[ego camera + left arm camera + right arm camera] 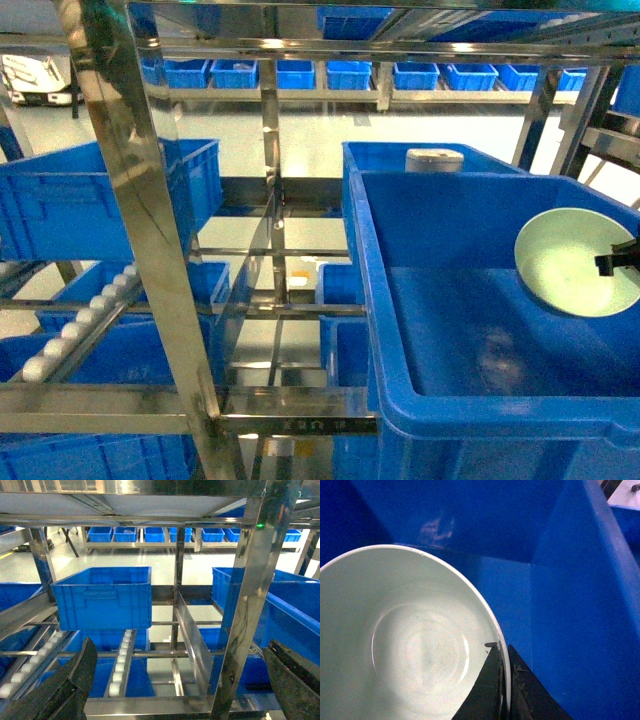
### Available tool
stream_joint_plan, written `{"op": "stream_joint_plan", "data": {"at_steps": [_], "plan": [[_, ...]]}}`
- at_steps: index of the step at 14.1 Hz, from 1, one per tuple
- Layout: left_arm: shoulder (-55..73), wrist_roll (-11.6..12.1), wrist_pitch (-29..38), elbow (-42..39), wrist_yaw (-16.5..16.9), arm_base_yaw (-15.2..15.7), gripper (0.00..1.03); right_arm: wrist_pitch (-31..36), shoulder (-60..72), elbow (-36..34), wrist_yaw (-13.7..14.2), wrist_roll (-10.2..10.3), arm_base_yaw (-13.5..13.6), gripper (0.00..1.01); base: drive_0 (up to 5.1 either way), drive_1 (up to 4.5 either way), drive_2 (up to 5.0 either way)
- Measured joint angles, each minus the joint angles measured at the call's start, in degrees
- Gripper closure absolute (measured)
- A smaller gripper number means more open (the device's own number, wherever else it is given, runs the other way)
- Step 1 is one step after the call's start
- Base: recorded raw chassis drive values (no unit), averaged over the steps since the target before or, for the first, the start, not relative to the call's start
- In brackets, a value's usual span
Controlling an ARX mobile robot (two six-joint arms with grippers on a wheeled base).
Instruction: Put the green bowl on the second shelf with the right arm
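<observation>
**Operator:** Right claw was clamped on the green bowl. From the right wrist camera I saw one black finger inside the rim and one outside, the rim pinched between them.

**Observer:** And where was the bowl itself?

**Operator:** Inside the big blue crate on the right of the head view. The bowl sat tilted, its opening turned towards my camera, near the crate's right side, with the black gripper tip at its right edge. I couldn't tell whether it touched the crate floor or hung clear of it. The bowl's inside was bare, just a glossy pale green.

**Observer:** Anything else in that crate?

**Operator:** Only bare blue floor in the part I could see. Behind it stood another blue crate, and a round white-grey lidded container showed above its rim.

**Observer:** The left claw?

**Operator:** Its two dark fingers stood wide apart at the bottom corners of the left wrist view, nothing between them. Past them I saw the steel rack, a blue crate on a roller lane, and a row of blue bins along the far wall. What those held, I couldn't see.
</observation>
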Motion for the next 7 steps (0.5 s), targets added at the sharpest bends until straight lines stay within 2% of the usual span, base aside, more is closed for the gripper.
{"op": "stream_joint_plan", "data": {"at_steps": [2, 6, 7], "plan": [[0.0, 0.0, 0.0, 0.0, 0.0, 0.0, 0.05, -1.6, 2.0, 1.0, 0.4, -0.5, 1.6, 0.99, 0.0, 0.00, 0.0], [0.0, 0.0, 0.0, 0.0, 0.0, 0.0, 0.05, -0.3, 2.2, 0.9, -0.2, 1.0, 6.8, 0.99, 0.0, 0.00, 0.0], [0.0, 0.0, 0.0, 0.0, 0.0, 0.0, 0.05, -0.3, 2.1, 0.1, -0.2, 1.5, 7.1, 0.99, 0.0, 0.00, 0.0]]}}
